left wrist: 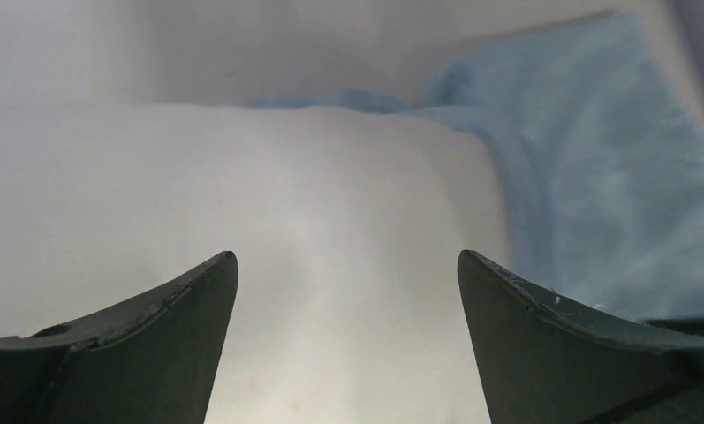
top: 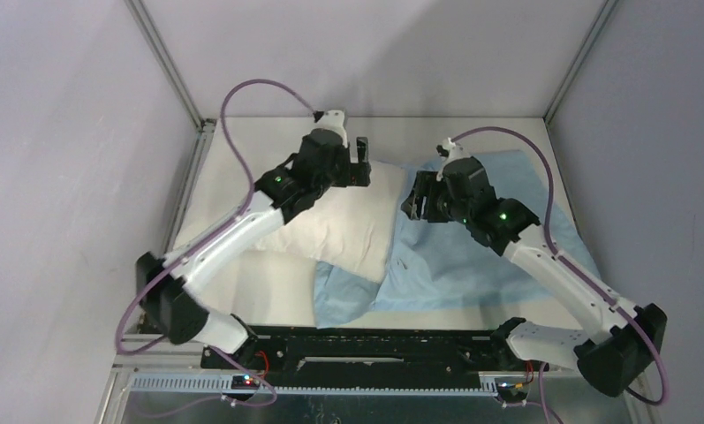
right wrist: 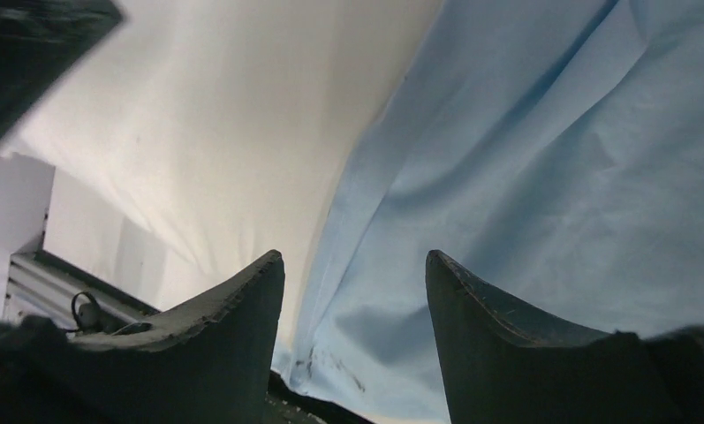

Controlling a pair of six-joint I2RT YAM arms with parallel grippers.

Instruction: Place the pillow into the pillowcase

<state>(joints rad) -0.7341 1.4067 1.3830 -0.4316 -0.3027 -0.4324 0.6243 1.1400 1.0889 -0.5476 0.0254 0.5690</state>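
Note:
The white pillow lies across the middle of the table, its right end against the light blue pillowcase. My left gripper is open above the pillow's far right corner; in the left wrist view the pillow fills the space between the spread fingers, with the pillowcase to the right. My right gripper is open over the pillowcase's edge beside the pillow. In the right wrist view the pillowcase and its hem lie between the fingers, with the pillow to the left.
Grey enclosure walls with metal corner posts surround the white table. The arm bases and a black rail line the near edge. The pillowcase spreads toward the right wall.

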